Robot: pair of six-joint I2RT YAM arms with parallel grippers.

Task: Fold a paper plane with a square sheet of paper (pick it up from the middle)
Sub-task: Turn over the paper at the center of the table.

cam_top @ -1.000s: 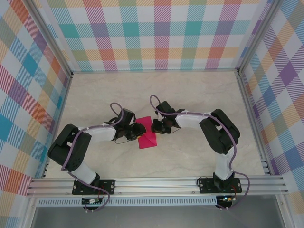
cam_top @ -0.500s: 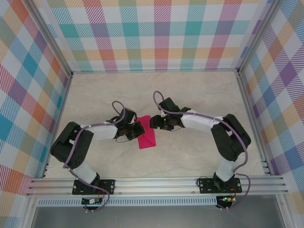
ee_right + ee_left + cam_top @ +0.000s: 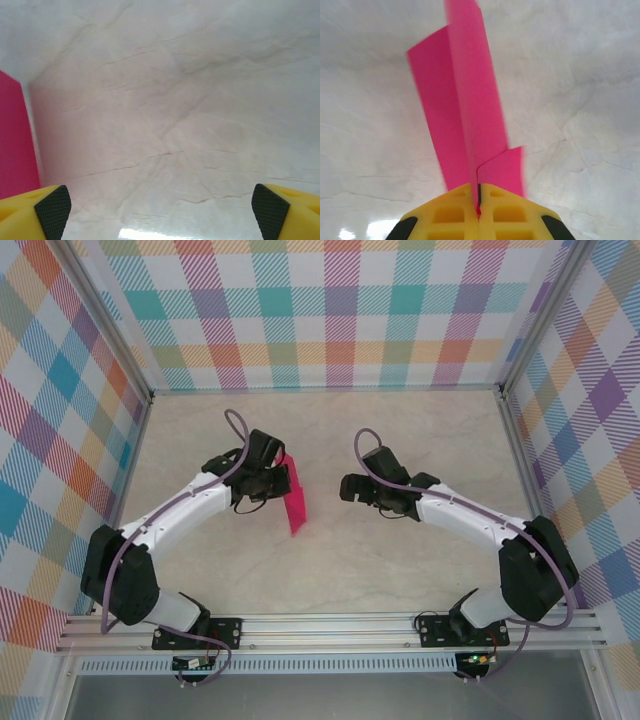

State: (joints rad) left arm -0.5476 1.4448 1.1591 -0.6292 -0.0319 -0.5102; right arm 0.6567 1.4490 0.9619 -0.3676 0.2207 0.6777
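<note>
The folded magenta-pink paper plane (image 3: 296,496) hangs lifted off the table, seen edge-on as a narrow strip. My left gripper (image 3: 280,478) is shut on its upper part. In the left wrist view the paper plane (image 3: 465,115) runs away from the closed yellow fingers (image 3: 450,212), its creased layers pinched in the seam between them. My right gripper (image 3: 347,487) stands open to the right of the plane, apart from it, with nothing between its fingers (image 3: 52,207). A strip of the pink paper plane (image 3: 15,140) shows at the left edge of the right wrist view.
The marble-patterned tabletop (image 3: 400,560) lies under both arms. Checked cloth walls (image 3: 330,310) with aluminium posts (image 3: 525,470) close in the back and both sides. An aluminium rail (image 3: 330,625) runs along the near edge by the arm bases.
My left gripper has lifted the pink paper off the table and carried it back and left. The right gripper has let go and drawn away to the right.
</note>
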